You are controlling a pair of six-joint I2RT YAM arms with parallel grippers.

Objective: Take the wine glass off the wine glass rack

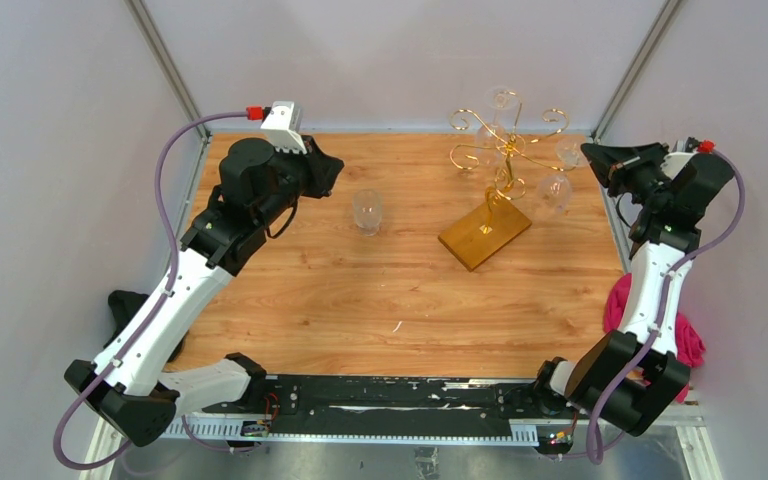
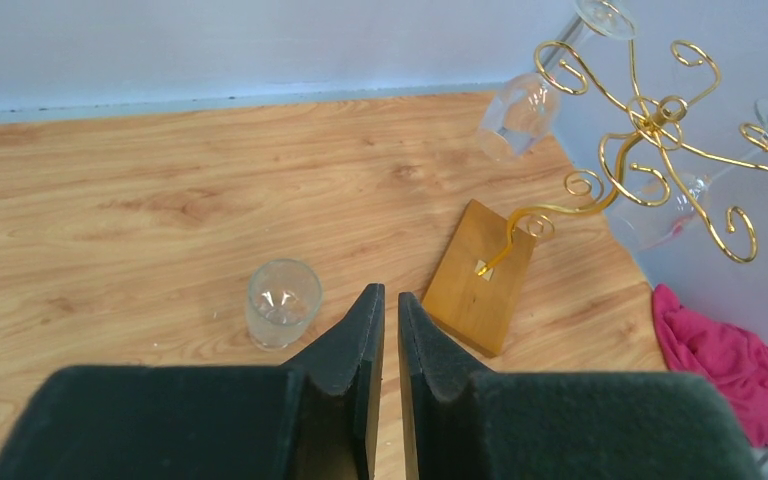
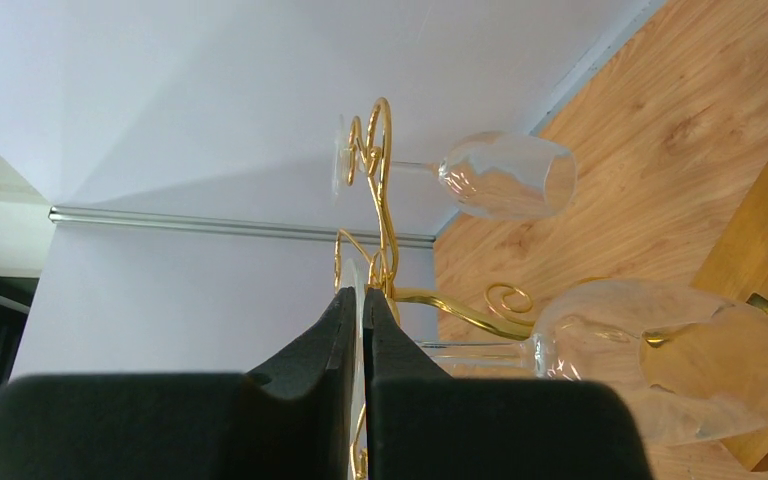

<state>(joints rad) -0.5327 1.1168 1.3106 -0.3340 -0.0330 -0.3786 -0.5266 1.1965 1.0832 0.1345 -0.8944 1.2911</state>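
The wine glass rack [image 1: 505, 160] is a gold wire tree on an amber base [image 1: 484, 235], standing at the back right of the table. A wine glass [image 3: 660, 360] hangs from it upside down, its bowl [image 1: 553, 192] toward the base. My right gripper [image 3: 362, 295] is shut on that glass's flat foot, which is still in the rack's curl; the gripper [image 1: 592, 155] is at the rack's right side. My left gripper [image 2: 390, 300] hovers over the table with only a narrow gap between its fingers and nothing in it, at the back left [image 1: 335, 170].
A clear glass [image 1: 366, 210] stands upright on the wood between my left gripper and the rack. One more glass hangs on the rack's far arm. A pink cloth [image 1: 685, 330] lies off the table's right edge. Walls close in behind.
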